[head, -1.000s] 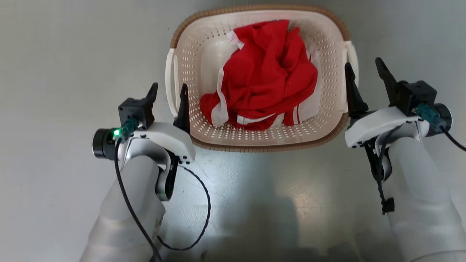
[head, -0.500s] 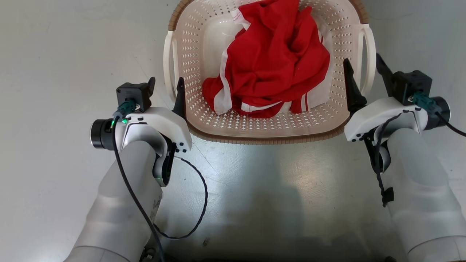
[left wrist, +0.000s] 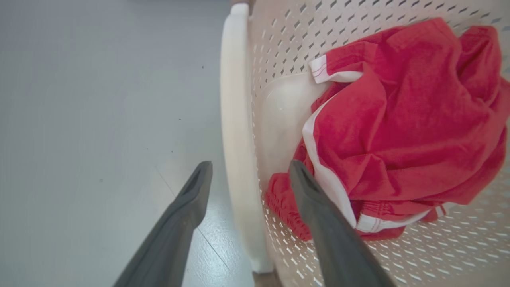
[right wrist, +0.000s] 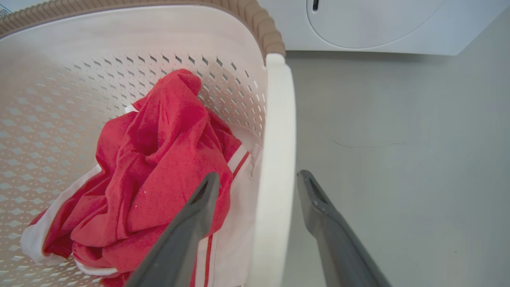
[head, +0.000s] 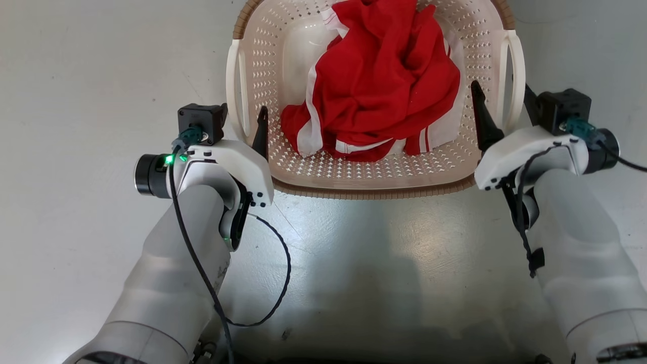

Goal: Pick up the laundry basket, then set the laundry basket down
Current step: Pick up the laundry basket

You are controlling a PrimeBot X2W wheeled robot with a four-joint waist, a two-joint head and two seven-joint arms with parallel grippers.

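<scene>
1. One laundry basket [head: 374,191] stands on the pale grey floor [head: 76,76], at 12 o'clock in the head view. Its far end is cut by the top edge. It is cream-white and perforated, with a brown woven-look rim.
2. It has two white side handles: one handle [head: 235,91] at the basket's 9 o'clock and the other handle [head: 513,76] at its 3 o'clock.
3. One crumpled red garment [head: 384,86] with white stripes lies inside, heaped near the middle.
4. There are two grippers with four dark fingers in all. The left gripper [head: 241,119] is at the 9 o'clock handle with its jaws wide. One finger is inside the basket wall and one is outside over the floor, and the handle runs between them. In the left wrist view there are gaps on both sides of the handle.
5. The right gripper [head: 500,93] straddles the 3 o'clock handle the same way, jaws wide and holding nothing. Its inner finger is above the garment's edge.
6. Two pale forearms rise from 7 and 5 o'clock. One black cable [head: 280,283] loops beside the left one.
7. One white washing machine [right wrist: 378,24] stands beyond the basket, at 1 o'clock in the right wrist view.
</scene>
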